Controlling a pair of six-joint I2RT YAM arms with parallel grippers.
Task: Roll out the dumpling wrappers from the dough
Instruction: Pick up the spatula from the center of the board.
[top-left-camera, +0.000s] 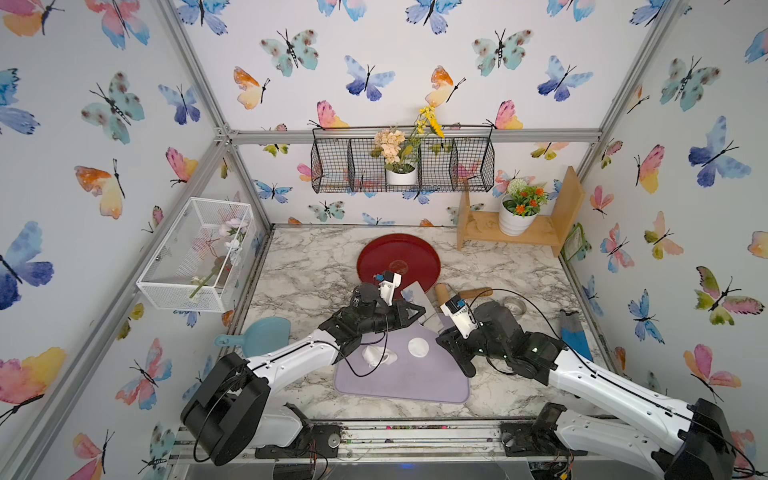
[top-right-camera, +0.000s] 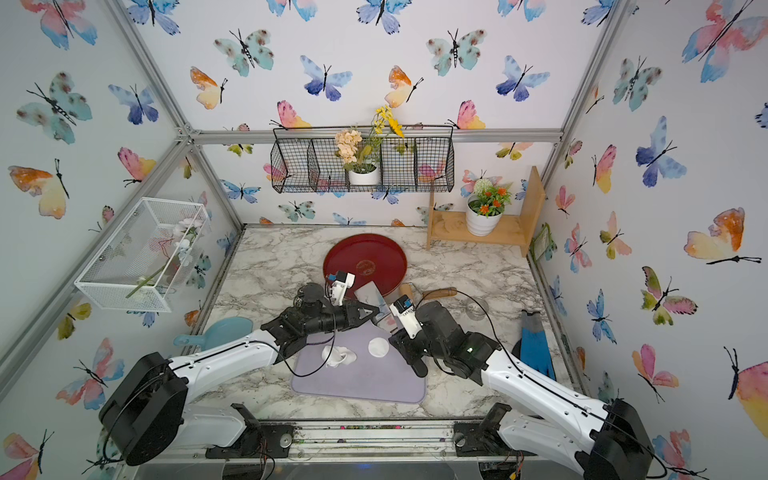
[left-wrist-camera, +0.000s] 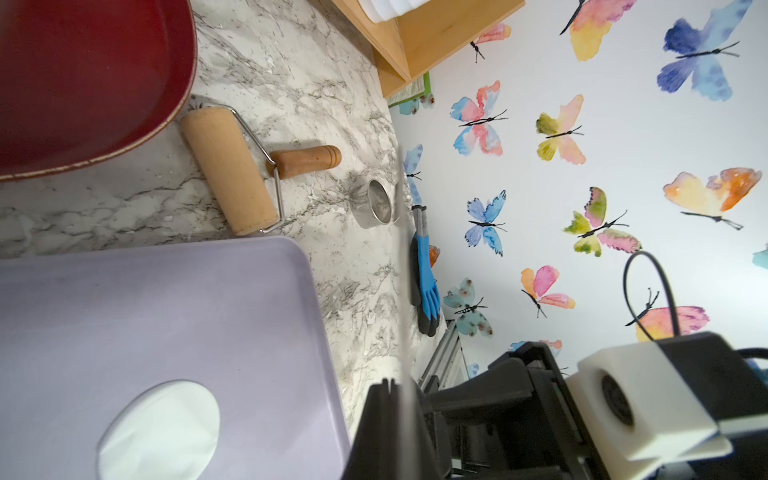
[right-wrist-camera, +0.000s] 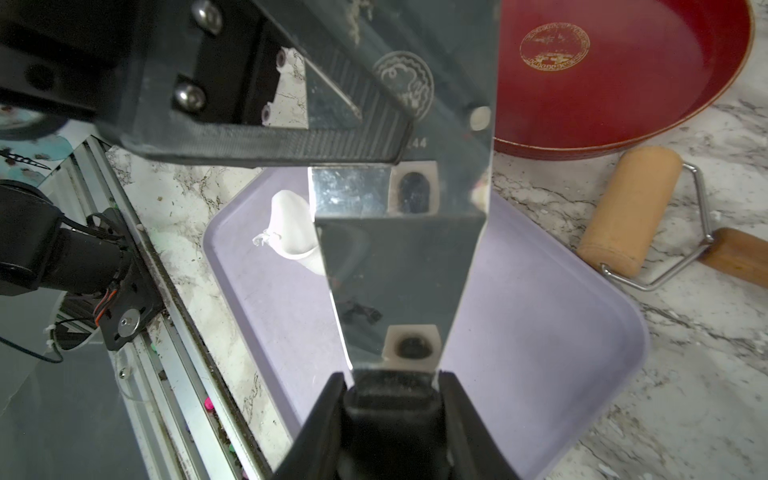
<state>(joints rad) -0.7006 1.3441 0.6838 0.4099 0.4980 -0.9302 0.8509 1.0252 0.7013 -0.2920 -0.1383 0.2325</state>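
The dough (top-left-camera: 376, 356) (top-right-camera: 338, 356) (right-wrist-camera: 291, 226) is a lumpy white mass on the purple mat (top-left-camera: 415, 382) (left-wrist-camera: 166, 311). Beside it on the mat lies one round dumpling wrapper (top-left-camera: 417, 347) (top-right-camera: 378, 347) (left-wrist-camera: 160, 428). Above the mat's far edge a mirror-bright metal scraper (top-left-camera: 417, 293) (right-wrist-camera: 399, 270) is held by both arms. My right gripper (top-left-camera: 444, 332) (right-wrist-camera: 392, 382) is shut on its black handle. My left gripper (top-left-camera: 422, 311) (left-wrist-camera: 405, 384) is shut on the thin blade, seen edge-on in the left wrist view.
The wooden roller (top-left-camera: 441, 295) (left-wrist-camera: 228, 170) (right-wrist-camera: 627, 208) lies just behind the mat, next to the red tray (top-left-camera: 399, 249). A small metal cup (top-left-camera: 514, 305) and a blue glove (top-left-camera: 575, 332) lie to the right, and a light-blue scoop (top-left-camera: 262, 336) to the left. A wooden shelf (top-left-camera: 540, 237) stands at the back right.
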